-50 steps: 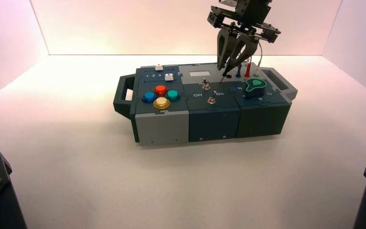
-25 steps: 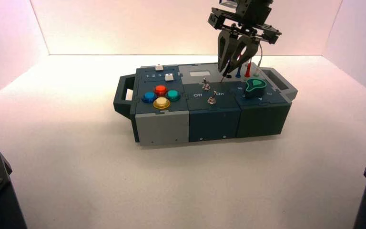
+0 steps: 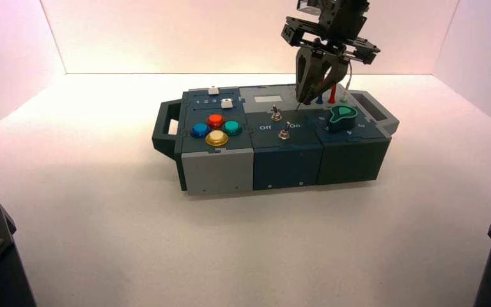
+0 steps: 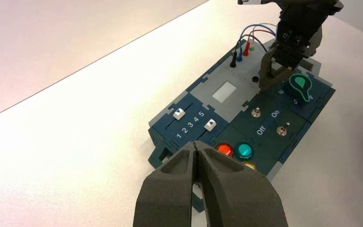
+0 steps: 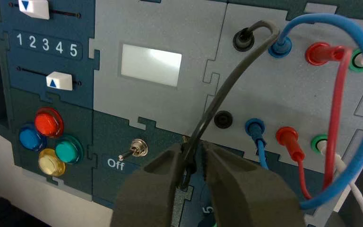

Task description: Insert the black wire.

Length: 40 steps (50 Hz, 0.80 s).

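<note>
- Dark blue, green and grey plastic box sits ahead of my two arms.
- My left gripper, black, fingers together, holds nothing; waits off the box's left end.
- My right gripper, dark grey, nearly closed on the free plug, above the panel near the black socket.
- Thin grey-black looped cable, the black wire: other plug seated in the far socket row.
- Round black socket: near row, beside the blue plug.

Box from above, behind; both wrists closer
</note>
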Available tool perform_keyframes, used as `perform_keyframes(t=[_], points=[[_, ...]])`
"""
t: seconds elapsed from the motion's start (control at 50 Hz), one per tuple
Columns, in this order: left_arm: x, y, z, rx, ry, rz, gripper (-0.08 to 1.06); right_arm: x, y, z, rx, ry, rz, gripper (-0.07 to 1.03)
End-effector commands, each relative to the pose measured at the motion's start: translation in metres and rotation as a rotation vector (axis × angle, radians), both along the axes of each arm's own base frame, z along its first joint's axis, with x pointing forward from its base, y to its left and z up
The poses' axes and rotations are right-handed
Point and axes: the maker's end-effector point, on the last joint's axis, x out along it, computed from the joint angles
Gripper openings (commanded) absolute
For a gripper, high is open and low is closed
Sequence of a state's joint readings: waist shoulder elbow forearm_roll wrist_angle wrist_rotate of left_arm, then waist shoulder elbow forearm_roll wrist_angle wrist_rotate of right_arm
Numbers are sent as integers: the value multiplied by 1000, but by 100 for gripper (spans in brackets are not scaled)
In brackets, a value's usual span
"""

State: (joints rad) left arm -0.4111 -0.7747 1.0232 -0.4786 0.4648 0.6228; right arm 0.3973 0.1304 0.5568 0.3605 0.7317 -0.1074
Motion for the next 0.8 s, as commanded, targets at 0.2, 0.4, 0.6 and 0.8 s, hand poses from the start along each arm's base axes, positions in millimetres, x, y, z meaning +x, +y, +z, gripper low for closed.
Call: perform_keyframes(t=[0.2,0.4,0.6,0.8], points=[[2,-1,6,-3,-22,-4,-3,6,5,21,26,-62,8,3],[2,-1,6,-3,-24,-5,-3,6,5,23,28,-66,8,-2],[2,-1,6,-3,-24,-5,-3,7,6,33,39,-91,10,-2],[2,-1,6,-4,-24,-4,-3,8,3,42,29,-121,25,-2]])
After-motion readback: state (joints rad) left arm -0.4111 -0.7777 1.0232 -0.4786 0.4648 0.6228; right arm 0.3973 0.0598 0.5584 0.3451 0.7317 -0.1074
